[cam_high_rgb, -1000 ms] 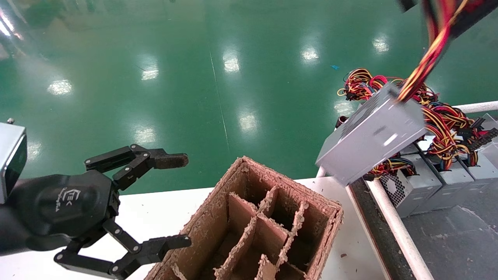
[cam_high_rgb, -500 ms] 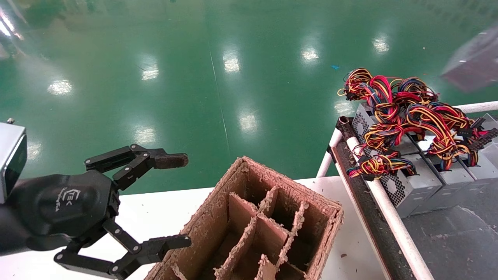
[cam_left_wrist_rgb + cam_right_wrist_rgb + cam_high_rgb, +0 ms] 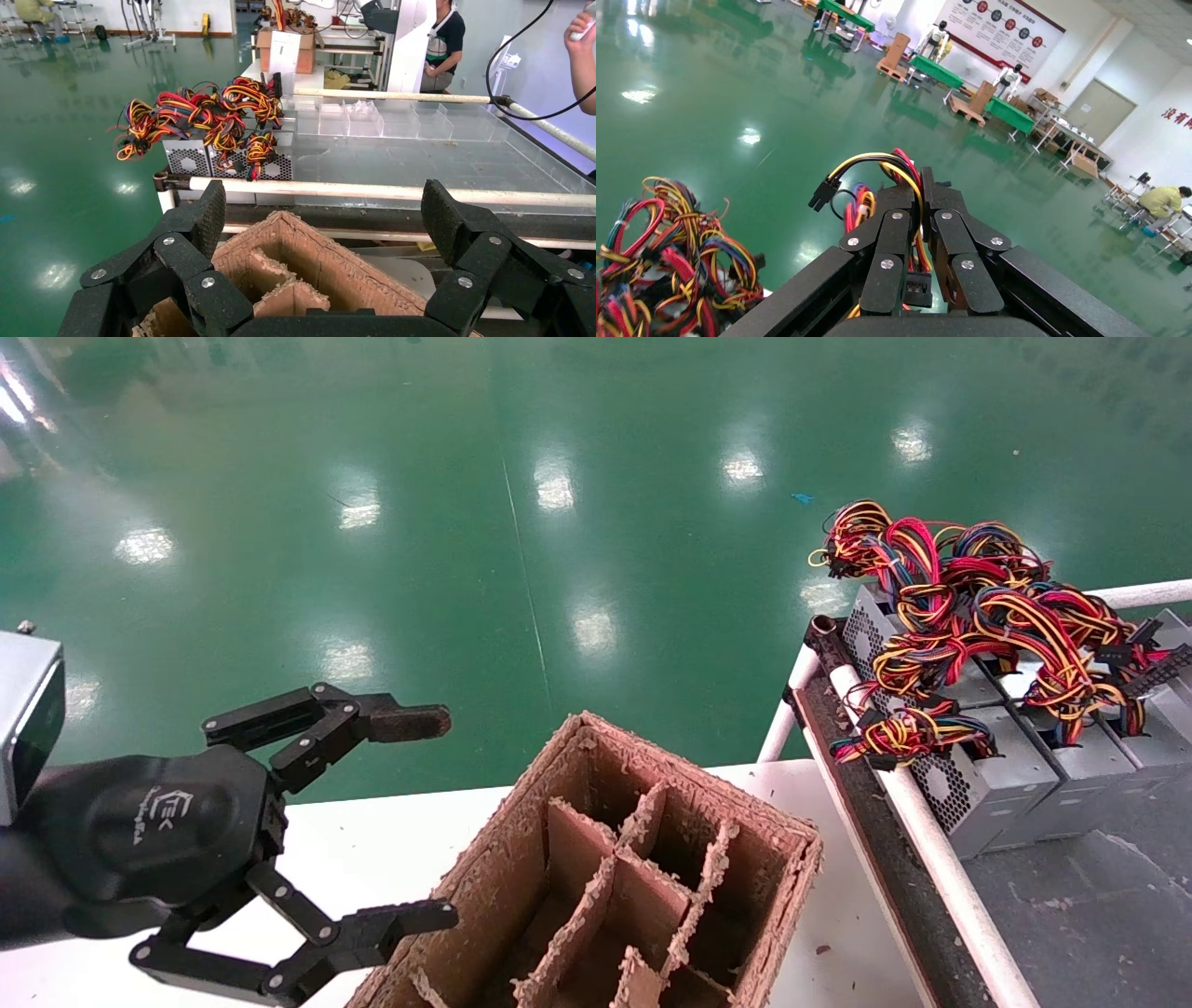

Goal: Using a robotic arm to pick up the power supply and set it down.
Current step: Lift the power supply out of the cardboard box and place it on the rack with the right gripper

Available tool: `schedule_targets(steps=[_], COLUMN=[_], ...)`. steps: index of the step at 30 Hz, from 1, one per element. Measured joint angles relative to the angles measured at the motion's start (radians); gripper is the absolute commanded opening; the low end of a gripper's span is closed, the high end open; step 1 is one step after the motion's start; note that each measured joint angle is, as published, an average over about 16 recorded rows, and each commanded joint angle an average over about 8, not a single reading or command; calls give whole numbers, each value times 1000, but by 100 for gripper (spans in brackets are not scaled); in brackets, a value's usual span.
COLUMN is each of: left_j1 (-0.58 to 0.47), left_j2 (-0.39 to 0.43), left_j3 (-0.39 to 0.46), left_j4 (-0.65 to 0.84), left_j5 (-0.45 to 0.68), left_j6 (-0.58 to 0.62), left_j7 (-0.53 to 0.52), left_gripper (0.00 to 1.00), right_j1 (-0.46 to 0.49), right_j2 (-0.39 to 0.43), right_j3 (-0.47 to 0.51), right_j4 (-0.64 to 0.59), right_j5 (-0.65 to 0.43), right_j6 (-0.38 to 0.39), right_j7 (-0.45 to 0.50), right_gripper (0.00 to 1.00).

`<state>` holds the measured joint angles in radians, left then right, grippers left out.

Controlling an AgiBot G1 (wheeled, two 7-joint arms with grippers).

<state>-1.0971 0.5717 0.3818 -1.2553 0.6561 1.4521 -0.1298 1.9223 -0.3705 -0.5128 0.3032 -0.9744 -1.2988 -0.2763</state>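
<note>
Black linkage fingers of the right gripper (image 3: 921,210) are pinching together on a bundle of wires (image 3: 891,175) in yellow, red and black, seen only in the right wrist view; the grip is on the cable rather than on a metal case, which suggests that the load is hanging below it. The power supply being carried is visible only in the left wrist view, and the right gripper itself is lying outside the head view, with the unit dangling beneath the wires, beyond the divided cardboard box (image 3: 615,859).

The left gripper (image 3: 368,822) is waiting spread wide and holding nothing, just beside the near-left wall of the cardboard box and over the white tabletop (image 3: 372,850), probably parked clear of the compartments so as not to be blocking a descent.

The cardboard box is standing with its open cells facing upward, apparently ready to receive a unit. To the right of the box, a rack (image 3: 894,803) with white rails is carrying the remaining power supplies (image 3: 987,775) in a row, their coloured harnesses (image 3: 978,607) heaped on top.
</note>
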Motion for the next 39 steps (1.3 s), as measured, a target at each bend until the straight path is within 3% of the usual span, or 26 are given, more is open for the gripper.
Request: schedule_targets(steps=[10,20,39], left_j1=[0,0,0], left_j2=[0,0,0], left_j3=[0,0,0], left_j4=[0,0,0], left_j5=[0,0,0], left_j6=[0,0,0], left_j7=[0,0,0], left_gripper=[100,100,100], right_j1=[-18,-16,-82], right_j2=[28,51,-17], right_j3=[2,-14,-32], right_j4=[-99,-112,-200], right_j5=[8,-14,-30], right_j6=[-74,-134,-127], right_j7=[-53,-22,-1], right_gripper=[0,0,0])
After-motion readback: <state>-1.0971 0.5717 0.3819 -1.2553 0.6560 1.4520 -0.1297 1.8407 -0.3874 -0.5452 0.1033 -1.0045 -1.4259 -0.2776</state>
